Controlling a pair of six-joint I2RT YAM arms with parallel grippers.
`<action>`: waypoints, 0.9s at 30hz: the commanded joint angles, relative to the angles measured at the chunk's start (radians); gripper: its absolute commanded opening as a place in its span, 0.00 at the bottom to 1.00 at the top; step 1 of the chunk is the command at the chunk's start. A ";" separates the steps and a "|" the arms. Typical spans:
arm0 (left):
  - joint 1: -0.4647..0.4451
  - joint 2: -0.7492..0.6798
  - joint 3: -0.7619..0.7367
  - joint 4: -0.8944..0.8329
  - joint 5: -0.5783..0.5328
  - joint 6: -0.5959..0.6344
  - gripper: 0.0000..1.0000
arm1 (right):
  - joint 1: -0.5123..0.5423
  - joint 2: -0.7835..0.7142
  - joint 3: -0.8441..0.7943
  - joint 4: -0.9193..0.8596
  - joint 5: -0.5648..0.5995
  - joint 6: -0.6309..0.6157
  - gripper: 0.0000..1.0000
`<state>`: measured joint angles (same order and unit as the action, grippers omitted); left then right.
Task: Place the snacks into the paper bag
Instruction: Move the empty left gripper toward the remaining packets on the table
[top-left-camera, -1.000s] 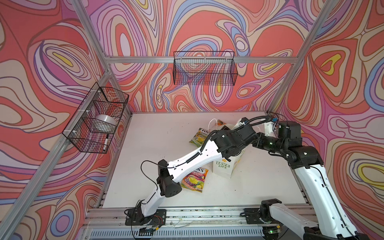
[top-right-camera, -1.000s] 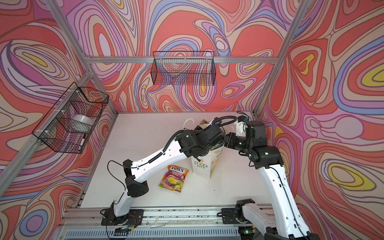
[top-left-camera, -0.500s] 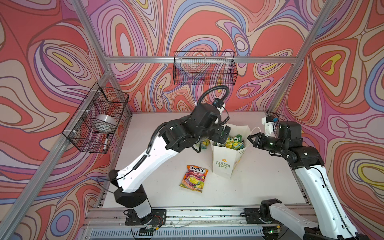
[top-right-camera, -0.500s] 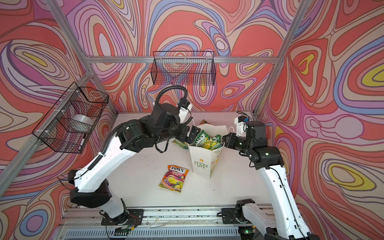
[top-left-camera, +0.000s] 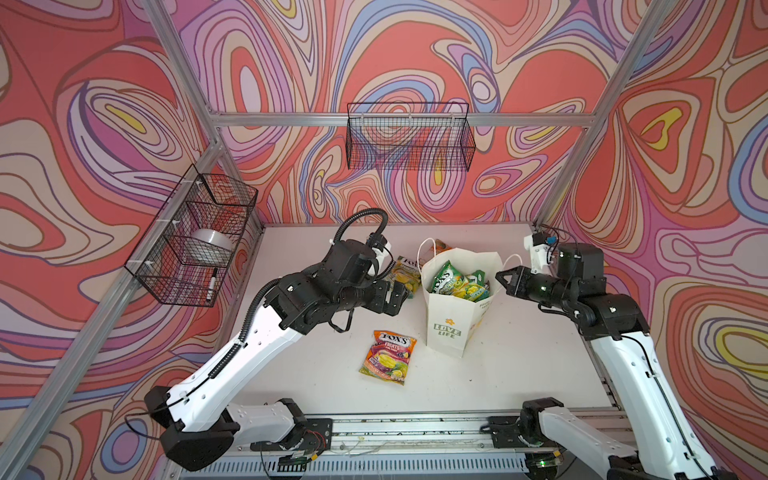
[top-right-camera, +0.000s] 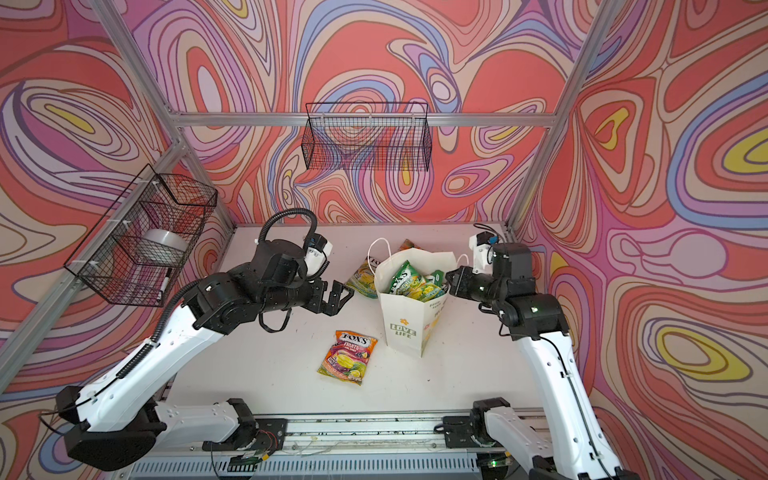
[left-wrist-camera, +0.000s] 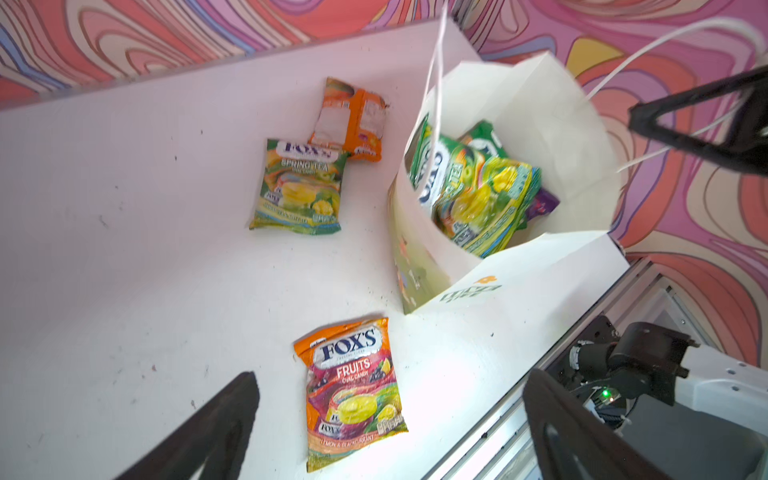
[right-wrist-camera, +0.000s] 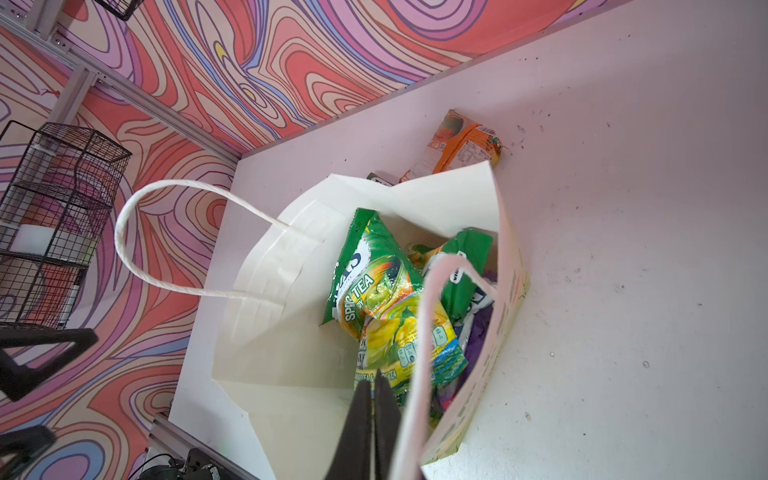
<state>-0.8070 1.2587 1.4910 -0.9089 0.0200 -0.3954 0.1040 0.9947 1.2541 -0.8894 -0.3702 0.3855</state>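
Note:
The white paper bag (top-left-camera: 446, 328) (top-right-camera: 401, 328) (left-wrist-camera: 552, 120) (right-wrist-camera: 266, 316) stands upright and open, with several green-yellow snacks (top-left-camera: 457, 282) (top-right-camera: 411, 284) (left-wrist-camera: 478, 195) (right-wrist-camera: 386, 299) inside. On the table lie an orange FOX'S packet (top-left-camera: 388, 357) (top-right-camera: 348, 356) (left-wrist-camera: 353, 395), a green-yellow packet (top-left-camera: 405, 270) (left-wrist-camera: 299, 187) and an orange one (left-wrist-camera: 351, 118) (right-wrist-camera: 457, 145). My left gripper (top-left-camera: 399, 295) (top-right-camera: 340, 297) (left-wrist-camera: 390, 376) hangs open and empty left of the bag. My right gripper (top-left-camera: 500, 277) (top-right-camera: 451, 277) (right-wrist-camera: 372, 374) is shut at the bag's right rim, beside a cord handle (right-wrist-camera: 424, 332).
A black wire basket (top-left-camera: 409, 137) hangs on the back wall. Another basket (top-left-camera: 195, 241) on the left wall holds a tape roll and a marker. An aluminium rail (top-left-camera: 415, 419) runs along the table's front edge.
My left gripper has drawn back from above the bag to its left, with its jaws opened wide. The right arm has stayed put.

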 joint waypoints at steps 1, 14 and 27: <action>0.002 0.023 -0.096 -0.053 0.057 -0.045 1.00 | -0.001 -0.024 -0.009 0.048 -0.003 -0.008 0.00; -0.025 0.236 -0.407 0.067 0.152 -0.134 1.00 | -0.002 -0.039 -0.021 0.036 0.005 -0.010 0.00; -0.080 0.442 -0.364 0.099 -0.031 -0.153 1.00 | -0.001 -0.051 -0.033 0.031 0.011 -0.011 0.00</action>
<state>-0.8837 1.6772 1.0897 -0.8127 0.0681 -0.5285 0.1040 0.9638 1.2240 -0.8833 -0.3595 0.3824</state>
